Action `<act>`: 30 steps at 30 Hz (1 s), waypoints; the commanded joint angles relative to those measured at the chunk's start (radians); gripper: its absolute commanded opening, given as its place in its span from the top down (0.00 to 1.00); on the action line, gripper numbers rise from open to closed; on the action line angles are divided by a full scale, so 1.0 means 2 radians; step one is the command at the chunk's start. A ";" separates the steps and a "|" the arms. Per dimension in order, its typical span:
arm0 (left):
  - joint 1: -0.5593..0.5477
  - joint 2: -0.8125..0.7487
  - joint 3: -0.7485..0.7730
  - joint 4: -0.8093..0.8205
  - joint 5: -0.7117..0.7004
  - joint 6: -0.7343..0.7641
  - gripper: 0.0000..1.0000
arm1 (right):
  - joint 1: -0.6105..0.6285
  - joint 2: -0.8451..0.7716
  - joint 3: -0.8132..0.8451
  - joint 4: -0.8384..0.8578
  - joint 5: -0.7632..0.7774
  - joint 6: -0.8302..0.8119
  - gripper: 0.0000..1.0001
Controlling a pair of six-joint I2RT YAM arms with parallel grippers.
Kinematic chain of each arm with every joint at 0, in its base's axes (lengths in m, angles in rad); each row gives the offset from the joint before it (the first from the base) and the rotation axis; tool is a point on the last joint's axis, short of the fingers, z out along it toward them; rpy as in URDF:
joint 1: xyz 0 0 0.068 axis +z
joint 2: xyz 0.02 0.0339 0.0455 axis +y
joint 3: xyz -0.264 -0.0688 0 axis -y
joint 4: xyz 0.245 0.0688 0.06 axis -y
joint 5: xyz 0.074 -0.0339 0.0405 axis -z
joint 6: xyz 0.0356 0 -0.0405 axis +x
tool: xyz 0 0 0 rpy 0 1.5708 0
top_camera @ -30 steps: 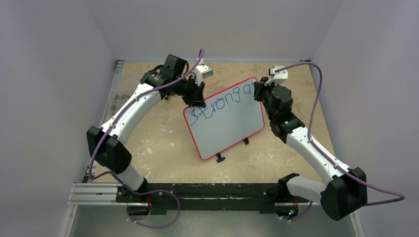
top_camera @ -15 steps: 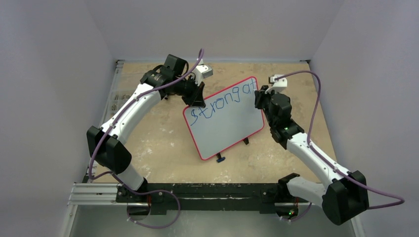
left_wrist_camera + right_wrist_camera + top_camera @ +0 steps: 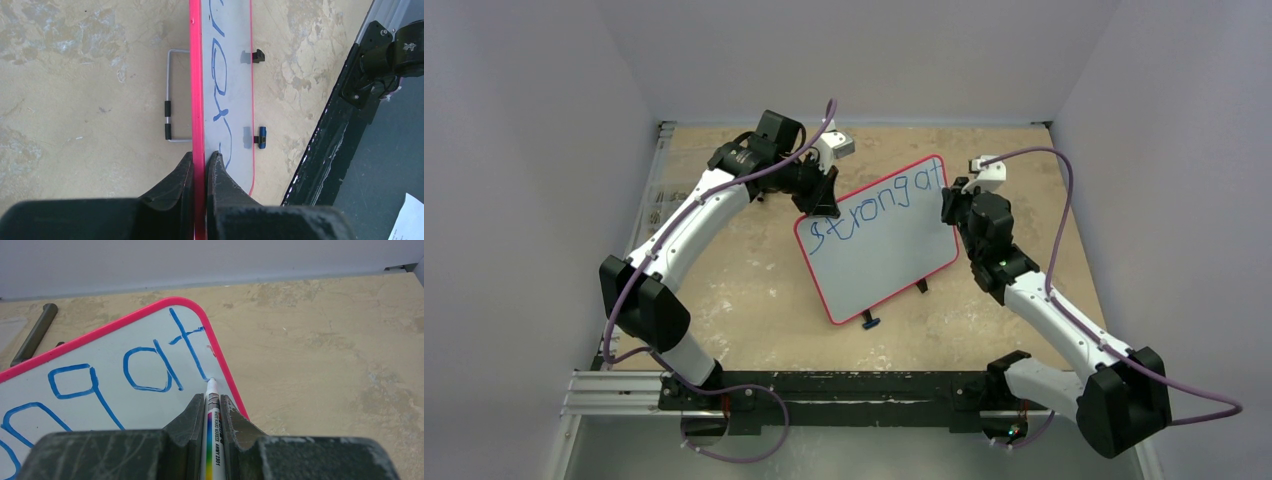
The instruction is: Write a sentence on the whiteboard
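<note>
The whiteboard (image 3: 884, 255), white with a red-pink frame, stands tilted at mid-table. Blue letters of the sentence (image 3: 879, 208) read "strong at" along its upper part. My left gripper (image 3: 822, 205) is at the board's top-left corner. In the left wrist view it (image 3: 200, 157) is shut on the red frame (image 3: 196, 75). My right gripper (image 3: 949, 205) is at the board's right edge, shut on a white marker (image 3: 214, 430). The marker's tip (image 3: 210, 381) touches the board (image 3: 100, 410) at the foot of the "t" (image 3: 187, 337).
A wire stand (image 3: 172, 95) lies on the table behind the board. A black foot (image 3: 922, 286) and a blue foot (image 3: 870, 322) stick out below its lower edge. The black base rail (image 3: 824, 390) runs along the near edge. A dark stick (image 3: 35, 332) lies at the back.
My right gripper has moved down along the board's right edge with the marker, and the letter "t" now shows after the "a". The left gripper and the board have not moved.
</note>
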 commanded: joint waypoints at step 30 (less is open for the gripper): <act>-0.010 0.005 -0.004 -0.022 -0.056 0.063 1.00 | -0.002 -0.078 0.045 -0.061 -0.014 0.006 1.00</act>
